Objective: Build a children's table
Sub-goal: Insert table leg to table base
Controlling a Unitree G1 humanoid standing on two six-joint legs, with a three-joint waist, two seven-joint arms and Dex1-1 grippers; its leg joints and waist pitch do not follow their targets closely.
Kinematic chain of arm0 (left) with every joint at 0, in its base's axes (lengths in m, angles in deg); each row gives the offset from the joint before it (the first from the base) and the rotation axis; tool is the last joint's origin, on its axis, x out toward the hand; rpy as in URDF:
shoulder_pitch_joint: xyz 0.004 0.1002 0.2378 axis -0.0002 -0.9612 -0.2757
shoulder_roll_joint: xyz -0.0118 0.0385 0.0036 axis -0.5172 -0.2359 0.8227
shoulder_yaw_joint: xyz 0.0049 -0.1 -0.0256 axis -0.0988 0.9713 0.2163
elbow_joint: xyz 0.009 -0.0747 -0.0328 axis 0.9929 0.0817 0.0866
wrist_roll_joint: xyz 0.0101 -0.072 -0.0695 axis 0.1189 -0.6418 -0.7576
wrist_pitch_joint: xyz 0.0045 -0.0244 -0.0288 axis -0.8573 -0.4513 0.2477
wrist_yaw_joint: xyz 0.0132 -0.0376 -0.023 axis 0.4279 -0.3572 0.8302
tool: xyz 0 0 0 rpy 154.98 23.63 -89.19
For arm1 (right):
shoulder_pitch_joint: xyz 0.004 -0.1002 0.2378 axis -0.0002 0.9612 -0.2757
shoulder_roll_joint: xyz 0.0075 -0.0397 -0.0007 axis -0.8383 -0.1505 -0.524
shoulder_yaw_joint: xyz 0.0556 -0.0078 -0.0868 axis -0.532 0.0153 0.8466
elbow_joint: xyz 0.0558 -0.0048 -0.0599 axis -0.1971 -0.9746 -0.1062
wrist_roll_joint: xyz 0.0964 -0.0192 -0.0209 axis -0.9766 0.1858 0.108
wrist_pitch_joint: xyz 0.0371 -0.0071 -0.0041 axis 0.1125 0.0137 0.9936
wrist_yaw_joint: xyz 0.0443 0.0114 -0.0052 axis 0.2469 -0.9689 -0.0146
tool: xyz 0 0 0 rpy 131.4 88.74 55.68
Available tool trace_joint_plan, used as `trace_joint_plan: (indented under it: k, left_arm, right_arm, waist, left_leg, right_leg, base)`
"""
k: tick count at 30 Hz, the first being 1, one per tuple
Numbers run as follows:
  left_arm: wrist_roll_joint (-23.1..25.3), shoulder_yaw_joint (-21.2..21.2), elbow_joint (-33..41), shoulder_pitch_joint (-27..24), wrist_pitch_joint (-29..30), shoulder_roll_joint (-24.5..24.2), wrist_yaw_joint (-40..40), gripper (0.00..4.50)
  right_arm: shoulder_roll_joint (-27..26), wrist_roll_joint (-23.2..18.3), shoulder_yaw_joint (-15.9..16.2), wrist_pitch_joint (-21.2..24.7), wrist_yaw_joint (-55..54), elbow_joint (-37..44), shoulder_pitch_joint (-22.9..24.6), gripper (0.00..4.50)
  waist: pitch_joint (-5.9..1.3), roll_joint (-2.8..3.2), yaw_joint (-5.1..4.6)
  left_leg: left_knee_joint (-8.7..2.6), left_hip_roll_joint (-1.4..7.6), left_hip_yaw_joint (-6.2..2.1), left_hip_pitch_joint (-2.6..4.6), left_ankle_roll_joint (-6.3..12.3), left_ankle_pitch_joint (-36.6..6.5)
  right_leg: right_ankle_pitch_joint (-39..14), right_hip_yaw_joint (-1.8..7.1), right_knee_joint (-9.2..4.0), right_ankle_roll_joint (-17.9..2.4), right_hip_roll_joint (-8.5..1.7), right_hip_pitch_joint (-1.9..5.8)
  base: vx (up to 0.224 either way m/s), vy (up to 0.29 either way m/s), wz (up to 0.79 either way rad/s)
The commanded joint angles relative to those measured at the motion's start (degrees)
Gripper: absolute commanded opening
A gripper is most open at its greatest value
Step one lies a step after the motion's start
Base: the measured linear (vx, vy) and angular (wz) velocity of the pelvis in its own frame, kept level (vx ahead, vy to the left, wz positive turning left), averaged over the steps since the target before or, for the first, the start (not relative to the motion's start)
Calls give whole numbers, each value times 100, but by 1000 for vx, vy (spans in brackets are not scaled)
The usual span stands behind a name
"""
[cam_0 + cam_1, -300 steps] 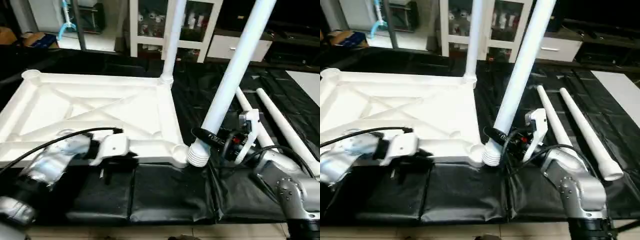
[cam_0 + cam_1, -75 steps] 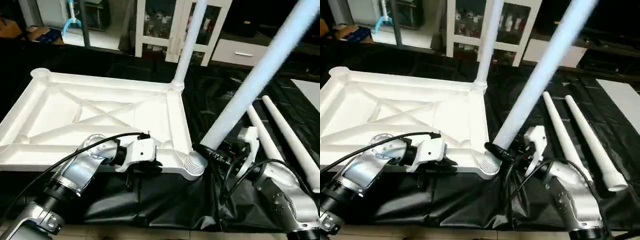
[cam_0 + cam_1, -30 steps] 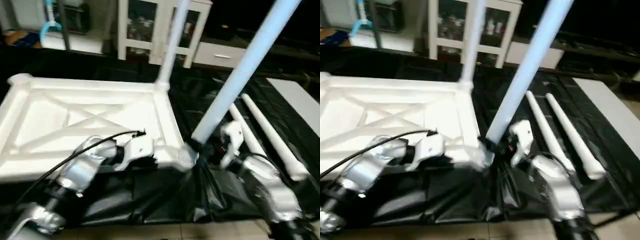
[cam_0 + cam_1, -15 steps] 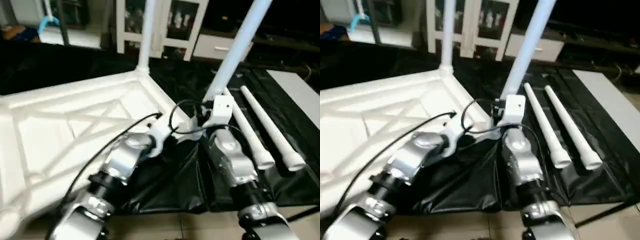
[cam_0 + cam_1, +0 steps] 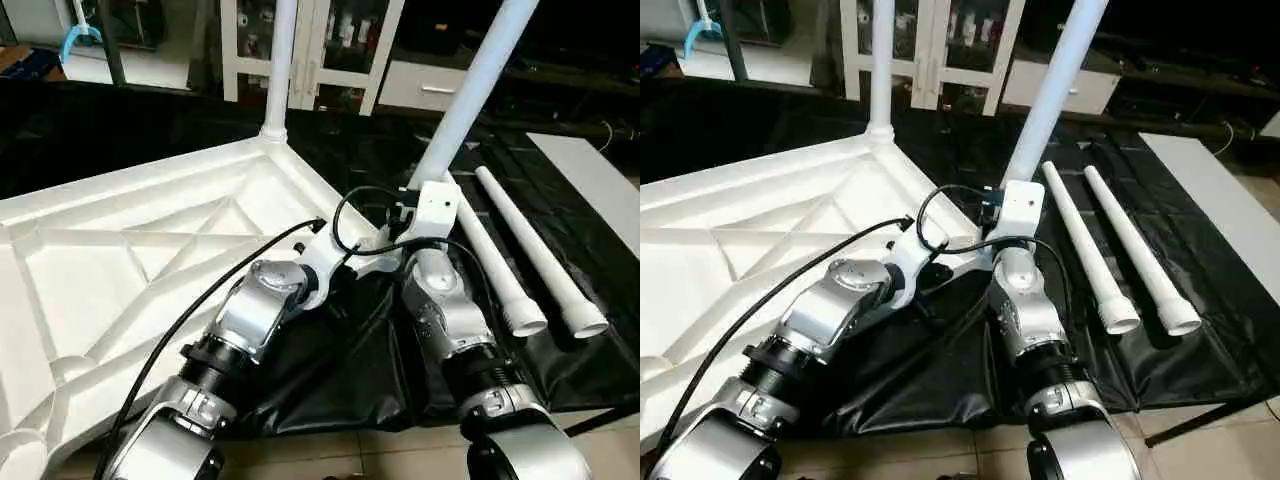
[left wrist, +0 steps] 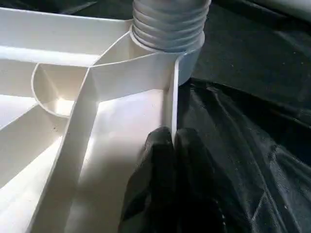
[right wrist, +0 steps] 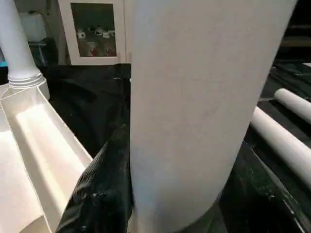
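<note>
**Both grippers clamped on the table parts**

Now gripping in two places. Left gripper [image 6: 172, 141] pinched nearly closed on the thin rim wall of the table top [image 5: 130, 250], black fingers [image 6: 158, 160] either side of the wall, just short of the corner socket [image 6: 167, 53]. Ribbed end of a leg [image 6: 167, 22] seated in that socket, though how deep cannot be told from the wrist view. Right gripper [image 7: 175, 194] closed around the slanting leg [image 5: 470, 95], one dark finger [image 7: 104, 179] pressed to its side low down near the socket; far finger mostly hidden behind the tube.

Table top lying underside up on the black sheet [image 5: 350, 370], X ribs showing, turned at an angle with one corner towards the two grippers. Second leg [image 5: 278, 65] standing upright in the far corner socket. Two loose legs [image 5: 1110, 245] lying side by side on the sheet to the right of the right arm, close to each other, well apart from the top, wide ends nearest the camera. White glass-door cabinet [image 5: 930, 40] behind the sheet.
</note>
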Motion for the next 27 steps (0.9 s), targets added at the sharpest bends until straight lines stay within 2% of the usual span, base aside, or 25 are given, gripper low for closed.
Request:
trace_joint_plan:
  k: [1, 2, 4, 5, 7, 9, 12, 15, 16, 21, 22, 24, 27]
  left_arm:
    - [68, 366, 259, 100, 135, -270, -279, 0]
    - [63, 360, 270, 95, 144, -281, -278, 0]
    - [47, 364, 268, 94, 147, -287, -281, 0]
    - [53, 357, 258, 99, 137, -305, -290, 0]
    - [23, 379, 246, 103, 132, -314, -288, 0]
    - [20, 383, 245, 104, 127, -324, -285, 0]
    - [31, 380, 198, 128, 98, -364, -269, 0]
    - [-13, 368, 219, 125, 114, -395, -272, 0]
    - [-30, 361, 228, 124, 119, -410, -271, 0]
    - [-67, 338, 252, 120, 129, -452, -259, 0]
    - [-74, 334, 269, 112, 138, -459, -256, 0]
    - [-91, 330, 287, 104, 148, -471, -251, 0]
    - [-111, 325, 287, 104, 144, -487, -245, 0]
  right_arm:
    - [313, 136, -433, 312, -261, -858, 438, 239]
    - [303, 124, -418, 274, -189, -807, 432, 256]
    - [310, 155, -377, 226, -134, -786, 418, 263]
    - [302, 151, -365, 212, -83, -762, 411, 272]
    - [300, 173, -316, 147, 33, -687, 408, 285]
    - [293, 173, -273, 113, 145, -625, 411, 309]
    - [316, 202, -125, 158, 399, -278, 504, 335]
    - [324, 249, -94, 131, 478, -276, 510, 358]
    - [322, 254, -75, 155, 524, -261, 516, 378]
    - [352, 317, 126, 325, 831, 10, 647, 392]
    - [365, 331, 160, 372, 903, 119, 710, 392]
    - [399, 361, 217, 420, 1023, 319, 830, 392]
    - [439, 378, 224, 465, 1131, 577, 977, 392]
  waist:
    - [-241, 154, -20]
    - [-255, 142, -16]
    - [-280, 154, 0]
    - [-296, 148, 23]
    - [-305, 151, 14]
    - [-296, 174, 4]
    - [-276, 168, 15]
    - [-279, 163, -4]
    - [-279, 171, -3]
    - [-283, 167, -2]
    - [-289, 141, -4]
    - [-277, 158, 7]
    - [-284, 150, 8]
  left_leg:
    - [-456, 299, -100, 43, -154, -2202]
    - [-449, 299, -84, 38, -135, -2077]
    - [-417, 301, -46, 54, -82, -1788]
    - [-386, 297, -3, 50, 29, -1397]
    - [-381, 298, -3, 12, 106, -1125]
    - [-365, 300, 22, 28, 185, -999]
    - [-380, 308, 26, 51, 154, -1320]
    - [-383, 299, 16, 27, 58, -1491]
    - [-379, 297, 19, 29, 45, -1507]
    - [-372, 300, 20, 18, 51, -1435]
    - [-367, 298, 20, 13, 70, -1390]
    - [-358, 300, 32, 26, 77, -1369]
    - [-357, 303, 27, 8, 91, -1297]
  right_leg:
    - [-1823, 299, -454, -596, -372, 103]
    - [-1675, 303, -438, -623, -365, 113]
    - [-1207, 311, -394, -759, -348, 114]
    - [-627, 309, -335, -886, -332, 138]
    - [-324, 303, -278, -949, -330, 192]
    - [-80, 299, -262, -1015, -312, 192]
    - [-547, 306, -312, -971, -318, 177]
    - [-984, 307, -347, -865, -320, 172]
    - [-1056, 310, -356, -846, -322, 162]
    - [-974, 313, -344, -840, -308, 164]
    - [-959, 312, -338, -852, -302, 171]
    - [-933, 323, -346, -874, -291, 153]
    - [-838, 328, -326, -873, -291, 176]
  base:
    - [0, 0, 0]
    - [0, 0, 0]
    - [0, 0, 0]
    - [0, 0, 0]
    - [0, 0, 0]
    - [0, 0, 0]
    - [0, 0, 0]
    - [0, 0, 0]
    - [0, 0, 0]
    - [0, 0, 0]
    - [0, 0, 0]
    - [0, 0, 0]
    - [0, 0, 0]
